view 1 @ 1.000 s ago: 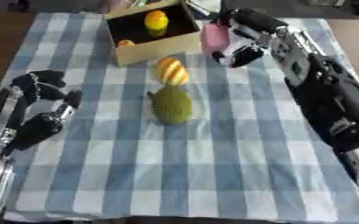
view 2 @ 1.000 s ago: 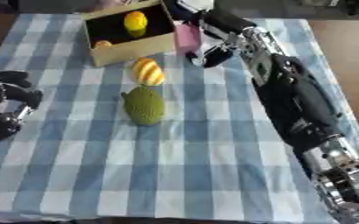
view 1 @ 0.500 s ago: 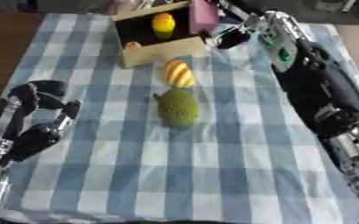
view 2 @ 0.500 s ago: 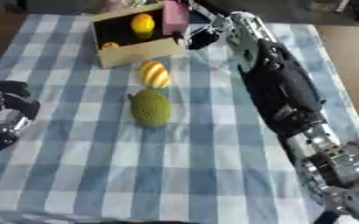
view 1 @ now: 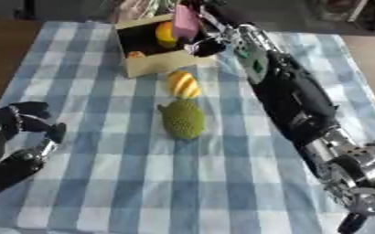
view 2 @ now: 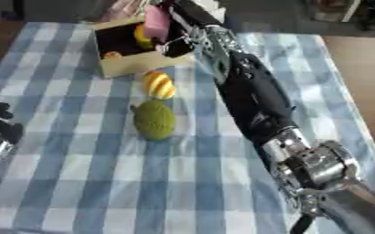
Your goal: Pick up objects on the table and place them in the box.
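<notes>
Was mid-drop with right hand [view 1: 209, 45] clamped on the pink object [view 1: 184, 20] over the box [view 1: 155, 68] — just needed letting go (left hand [view 1: 27, 121] idle, curled).

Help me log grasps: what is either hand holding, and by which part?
The right hand holds the pink object by its right side, above the box. The left hand holds nothing.

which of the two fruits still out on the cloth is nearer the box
The yellow striped fruit, lying just in front of the box. The bumpy green fruit sits farther down the cloth, beyond it.
</notes>
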`<state>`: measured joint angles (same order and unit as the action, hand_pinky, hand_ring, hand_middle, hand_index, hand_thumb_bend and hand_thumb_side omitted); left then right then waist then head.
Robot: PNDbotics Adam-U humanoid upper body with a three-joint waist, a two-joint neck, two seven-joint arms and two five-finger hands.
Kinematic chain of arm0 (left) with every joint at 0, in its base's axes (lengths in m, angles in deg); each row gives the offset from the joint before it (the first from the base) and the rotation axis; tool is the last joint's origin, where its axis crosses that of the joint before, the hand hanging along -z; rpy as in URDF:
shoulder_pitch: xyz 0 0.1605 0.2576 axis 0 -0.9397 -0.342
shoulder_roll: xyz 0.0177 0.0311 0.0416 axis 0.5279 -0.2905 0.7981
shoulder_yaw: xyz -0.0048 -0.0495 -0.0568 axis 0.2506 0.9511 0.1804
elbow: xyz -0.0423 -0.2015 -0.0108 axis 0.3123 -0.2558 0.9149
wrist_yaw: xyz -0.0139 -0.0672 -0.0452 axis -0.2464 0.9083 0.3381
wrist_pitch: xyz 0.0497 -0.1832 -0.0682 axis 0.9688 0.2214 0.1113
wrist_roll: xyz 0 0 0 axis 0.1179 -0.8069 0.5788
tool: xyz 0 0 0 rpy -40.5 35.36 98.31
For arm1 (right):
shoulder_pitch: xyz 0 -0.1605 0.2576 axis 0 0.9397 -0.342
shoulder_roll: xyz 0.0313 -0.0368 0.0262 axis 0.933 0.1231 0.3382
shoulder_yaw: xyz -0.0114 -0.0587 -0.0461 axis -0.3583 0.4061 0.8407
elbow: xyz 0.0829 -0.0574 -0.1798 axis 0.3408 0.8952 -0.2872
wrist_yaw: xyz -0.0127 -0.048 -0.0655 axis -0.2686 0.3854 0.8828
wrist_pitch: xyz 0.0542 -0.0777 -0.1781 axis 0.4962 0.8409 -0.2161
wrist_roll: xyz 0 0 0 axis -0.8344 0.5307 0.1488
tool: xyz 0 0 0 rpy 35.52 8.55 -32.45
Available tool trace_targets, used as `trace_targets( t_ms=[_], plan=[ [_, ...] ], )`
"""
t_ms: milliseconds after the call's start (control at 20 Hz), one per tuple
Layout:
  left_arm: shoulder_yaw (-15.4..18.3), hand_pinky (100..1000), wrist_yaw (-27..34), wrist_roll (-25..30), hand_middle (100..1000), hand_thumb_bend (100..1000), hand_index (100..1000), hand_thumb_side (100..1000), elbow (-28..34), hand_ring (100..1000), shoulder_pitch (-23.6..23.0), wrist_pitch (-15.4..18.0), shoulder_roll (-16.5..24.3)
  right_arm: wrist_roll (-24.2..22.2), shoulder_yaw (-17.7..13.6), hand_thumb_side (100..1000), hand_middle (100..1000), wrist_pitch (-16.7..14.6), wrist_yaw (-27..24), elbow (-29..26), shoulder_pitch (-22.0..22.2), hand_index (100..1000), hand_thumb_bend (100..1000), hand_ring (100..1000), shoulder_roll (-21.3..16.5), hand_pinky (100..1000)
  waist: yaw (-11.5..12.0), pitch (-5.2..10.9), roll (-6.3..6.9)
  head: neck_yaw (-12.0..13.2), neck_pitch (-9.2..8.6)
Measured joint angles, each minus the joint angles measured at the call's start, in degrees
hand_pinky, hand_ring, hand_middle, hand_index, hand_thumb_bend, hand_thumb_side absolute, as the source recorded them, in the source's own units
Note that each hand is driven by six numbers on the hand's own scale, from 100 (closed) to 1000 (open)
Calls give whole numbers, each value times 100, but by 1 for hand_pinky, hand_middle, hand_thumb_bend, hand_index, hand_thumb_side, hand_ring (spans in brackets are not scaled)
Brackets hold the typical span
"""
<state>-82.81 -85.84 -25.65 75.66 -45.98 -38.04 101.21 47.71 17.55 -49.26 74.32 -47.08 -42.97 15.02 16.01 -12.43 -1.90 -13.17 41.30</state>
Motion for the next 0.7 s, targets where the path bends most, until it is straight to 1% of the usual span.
trace_targets(
  t_ms=[50, 100, 200, 300, 400, 550, 700],
  plan=[
    [-11, 679, 1, 2, 608, 405, 757, 476, 0, 587, 1, 1, -1, 13, -6, 401, 833, 52, 70, 24, 0, 914, 251, 848, 31, 782, 19, 0, 0, -30, -9],
    [-14, 679, 1, 3, 608, 404, 757, 477, 0, 587, 1, 1, -1, 16, -20, 442, 857, 104, 127, 43, 0, 930, 306, 856, 62, 786, 27, 0, 0, -56, -14],
    [-16, 680, 1, 4, 608, 403, 757, 478, 0, 587, 2, 1, -3, 17, -40, 484, 882, 237, 237, 70, 1, 946, 359, 864, 109, 790, 29, 0, 0, -87, -30],
    [-16, 680, 2, 5, 608, 402, 757, 479, 0, 587, 2, 2, -19, 48, -65, 502, 895, 409, 316, 88, 3, 953, 433, 866, 139, 790, 31, 0, 0, -106, -33],
    [-17, 681, 2, 6, 607, 404, 756, 478, 0, 587, 5, 2, -42, 145, -70, 524, 908, 589, 389, 92, 8, 960, 450, 869, 162, 793, 30, 0, 0, -109, -39],
    [-17, 681, 2, 6, 605, 403, 756, 479, 0, 586, 5, 2, -46, 351, -76, 528, 908, 804, 453, 92, 34, 959, 443, 869, 163, 791, 15, 0, 0, -108, -52],
    [-17, 680, 2, 5, 602, 402, 756, 478, 0, 586, 5, 0, -47, 465, -59, 526, 898, 813, 435, 91, 56, 954, 428, 867, 163, 788, -36, 0, 0, -104, -55]
  ],
)
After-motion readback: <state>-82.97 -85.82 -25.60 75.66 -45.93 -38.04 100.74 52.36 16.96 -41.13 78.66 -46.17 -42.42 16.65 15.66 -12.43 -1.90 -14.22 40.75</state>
